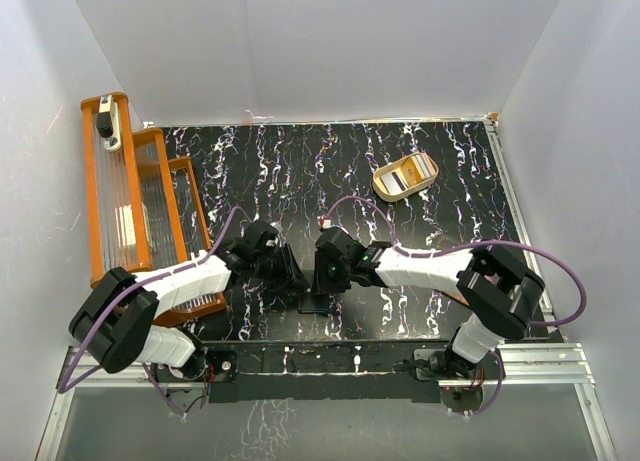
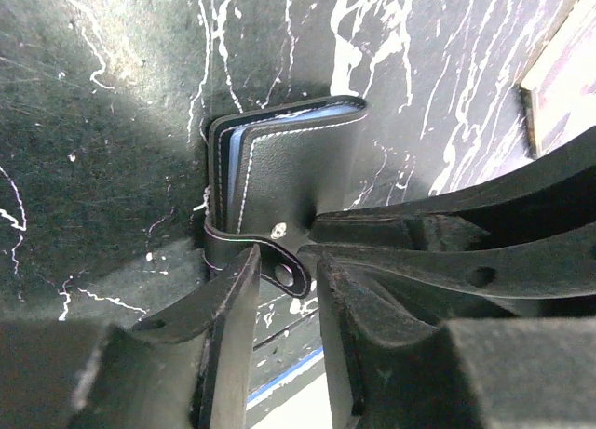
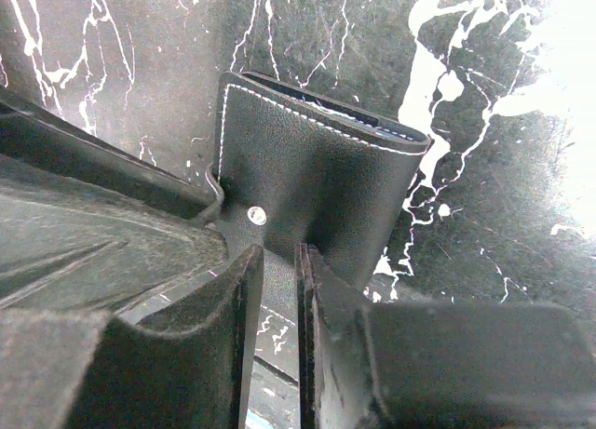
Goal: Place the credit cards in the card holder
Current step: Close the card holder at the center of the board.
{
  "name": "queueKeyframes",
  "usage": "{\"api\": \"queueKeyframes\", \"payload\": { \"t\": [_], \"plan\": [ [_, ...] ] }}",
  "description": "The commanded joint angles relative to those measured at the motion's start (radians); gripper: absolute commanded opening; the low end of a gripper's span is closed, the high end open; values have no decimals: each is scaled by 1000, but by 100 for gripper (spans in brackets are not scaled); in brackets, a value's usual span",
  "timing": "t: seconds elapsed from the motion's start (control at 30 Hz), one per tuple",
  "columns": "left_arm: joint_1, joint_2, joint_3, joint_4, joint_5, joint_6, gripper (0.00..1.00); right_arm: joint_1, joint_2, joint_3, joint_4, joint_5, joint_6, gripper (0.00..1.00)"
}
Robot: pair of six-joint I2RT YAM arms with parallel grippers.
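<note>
The black, white-stitched folding card holder (image 2: 279,178) sits in the lower centre of the overhead frame. It lies between the two arms, on the black, white-veined desk (image 1: 300,171). It is folded nearly flat.

The right jaws stand slightly apart over the card holder's lower part (image 3: 317,187), just beside its small metal snap stud (image 3: 256,215). The left jaws stand a little apart, with the holder's strap tab (image 2: 287,273) lying in the gap. I cannot tell whether they press on the tab or merely flank it.

A thin blue-grey edge (image 2: 298,111) shows between the covers at the fold. It may be a card already seated, or only lining; the pictures do not settle it.

In the upper right of the overhead frame, the tan oval tray (image 1: 384,190) holds the thin plastic credit cards (image 1: 408,171). A gold-orange one is among pale and dark ones, and the tray is well apart from both arms.

By my reading the task is at best partly done. At most one card is in, and the cards in the tray are left to load. The holder would likely need opening wider before another card can slide into a slot.
</note>
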Motion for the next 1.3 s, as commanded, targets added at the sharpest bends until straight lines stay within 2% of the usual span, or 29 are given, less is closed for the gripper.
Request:
{"api": "queueKeyframes", "payload": {
  "t": [0.0,0.13,0.3,0.43,0.7,0.8,1.0,1.27],
  "plan": [
    [-1,-51,83,-124,-49,41,32,1,-22,-32,-14,65,-26,20],
    [2,-41,116,-163,-62,62,32,1,-52,-35,-7,76,-13,21],
    [3,-54,133,-191,-91,72,40,0,-69,-37,12,64,-4,22],
    [8,-59,155,-221,-115,87,41,1,-78,-39,18,51,5,22],
    [18,-36,186,-260,-140,134,20,1,-70,-47,43,35,11,22],
    [19,-20,187,-254,-145,154,20,2,-56,-47,56,29,12,22],
    [21,18,173,-124,-35,191,20,8,-33,-51,61,27,12,22],
    [23,103,155,-51,10,214,20,13,-45,-32,35,45,11,22]
  ]
}}
